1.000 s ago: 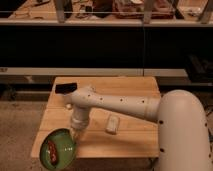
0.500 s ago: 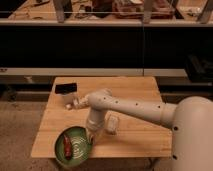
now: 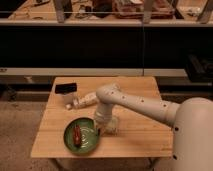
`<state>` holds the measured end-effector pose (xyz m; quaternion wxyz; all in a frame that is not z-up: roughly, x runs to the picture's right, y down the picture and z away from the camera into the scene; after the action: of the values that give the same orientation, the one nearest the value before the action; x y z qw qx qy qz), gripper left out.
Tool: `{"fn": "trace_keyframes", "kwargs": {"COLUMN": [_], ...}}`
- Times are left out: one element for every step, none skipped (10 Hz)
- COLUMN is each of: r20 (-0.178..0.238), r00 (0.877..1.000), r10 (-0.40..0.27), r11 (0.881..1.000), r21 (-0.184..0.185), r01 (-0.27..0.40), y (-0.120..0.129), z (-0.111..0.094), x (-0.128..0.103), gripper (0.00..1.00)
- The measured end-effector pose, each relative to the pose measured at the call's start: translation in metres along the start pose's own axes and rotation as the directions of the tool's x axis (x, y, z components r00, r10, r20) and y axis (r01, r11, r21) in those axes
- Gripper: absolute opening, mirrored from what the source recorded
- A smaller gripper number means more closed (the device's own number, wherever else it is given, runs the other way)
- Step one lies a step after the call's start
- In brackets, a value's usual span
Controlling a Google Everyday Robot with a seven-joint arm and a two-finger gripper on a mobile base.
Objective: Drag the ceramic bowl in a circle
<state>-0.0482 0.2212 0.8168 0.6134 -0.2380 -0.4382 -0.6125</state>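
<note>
Green glossy ceramic bowl (image 3: 88, 142), round and shallow, sits by the table's (image 3: 142, 136) front edge, left of centre, with one red-brown elongated item (image 3: 77, 134) inside. I have the gripper (image 3: 101, 128) at its right rim; it is shut. Open wood lies to the right. A black flat object (image 3: 66, 88) lies far left.

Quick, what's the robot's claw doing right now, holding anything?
Gripper: down at the rim of the round glossy green ceramic bowl; closed.
</note>
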Motion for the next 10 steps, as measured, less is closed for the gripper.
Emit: {"fn": "trace_keyframes", "kwargs": {"r20": [-0.007, -0.009, -0.007, -0.004, 0.002, 0.011, 0.026, 0.035, 0.047, 0.061], "r00": [1.0, 1.0, 1.0, 0.999, 0.997, 0.994, 0.985, 0.977, 0.962, 0.948], "r10": [-0.005, -0.013, -0.029, -0.048, -0.08, -0.112, -0.173, -0.209, -0.269, -0.311], "r11": [1.0, 1.0, 1.0, 0.999, 0.997, 0.993, 0.983, 0.974, 0.958, 0.946], "r21": [0.002, 0.001, -0.002, -0.001, 0.006, 0.025, 0.074, 0.096, 0.114, 0.116], "r01": [0.005, 0.013, 0.029, 0.048, 0.08, 0.112, 0.171, 0.205, 0.263, 0.303], "y": [-0.016, -0.028, -0.045, -0.061, -0.08, -0.098, -0.125, -0.138, -0.152, -0.156], "z": [0.001, 0.003, 0.006, 0.009, 0.013, 0.014, 0.014, 0.013, 0.012, 0.012], "x": [0.011, 0.018, 0.027, 0.033, 0.036, 0.034, 0.024, 0.016, 0.002, -0.011], "gripper": [0.0, 0.0, 0.0, 0.0, 0.0, 0.0, 0.0, 0.0, 0.0, 0.0]}}
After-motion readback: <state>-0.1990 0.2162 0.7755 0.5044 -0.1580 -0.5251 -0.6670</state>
